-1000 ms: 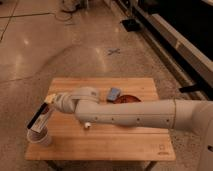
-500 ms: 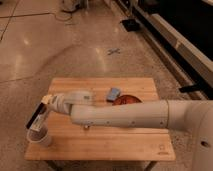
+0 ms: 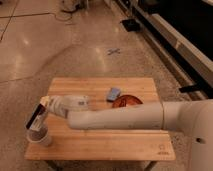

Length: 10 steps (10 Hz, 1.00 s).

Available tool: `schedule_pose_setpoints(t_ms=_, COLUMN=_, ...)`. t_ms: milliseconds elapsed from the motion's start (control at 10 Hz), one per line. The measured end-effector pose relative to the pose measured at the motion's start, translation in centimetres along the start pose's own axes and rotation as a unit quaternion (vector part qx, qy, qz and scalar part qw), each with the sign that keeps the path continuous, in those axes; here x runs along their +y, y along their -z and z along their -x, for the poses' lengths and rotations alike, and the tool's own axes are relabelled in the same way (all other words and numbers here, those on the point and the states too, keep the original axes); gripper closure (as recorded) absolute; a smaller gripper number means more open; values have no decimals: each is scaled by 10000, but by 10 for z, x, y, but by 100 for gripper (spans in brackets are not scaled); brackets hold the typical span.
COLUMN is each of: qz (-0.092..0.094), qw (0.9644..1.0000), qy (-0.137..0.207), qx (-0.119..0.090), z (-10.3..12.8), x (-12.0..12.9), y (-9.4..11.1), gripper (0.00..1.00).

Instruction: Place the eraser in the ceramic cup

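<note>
The gripper is opening to release the eraser, tilted just above the ceramic cup, which stands near the front left corner of the counter. The eraser's lower end hangs close over the cup's rim. The risk, as I judge it, is that the long block catches the rim on release and tips the light cup, or slides off onto the counter. A small blue block and an orange-red bowl sit well apart from the cup.

Dim, soft blur, floor glare, hand over table edge
</note>
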Motion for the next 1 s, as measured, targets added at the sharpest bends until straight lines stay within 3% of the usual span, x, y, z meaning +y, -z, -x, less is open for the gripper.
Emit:
schedule_pose_setpoints(t_ms=200, qz=18, qw=9999, qy=105, qx=39, z=6, x=5, y=4, gripper=23)
schedule_pose_setpoints(t_ms=300, qz=22, qw=9999, qy=150, qx=47, z=11, x=7, y=5, gripper=20)
schedule_pose_setpoints(t_ms=1000, qz=-128, qw=9999, qy=29, qx=-38, z=26, x=-1, y=15, gripper=20)
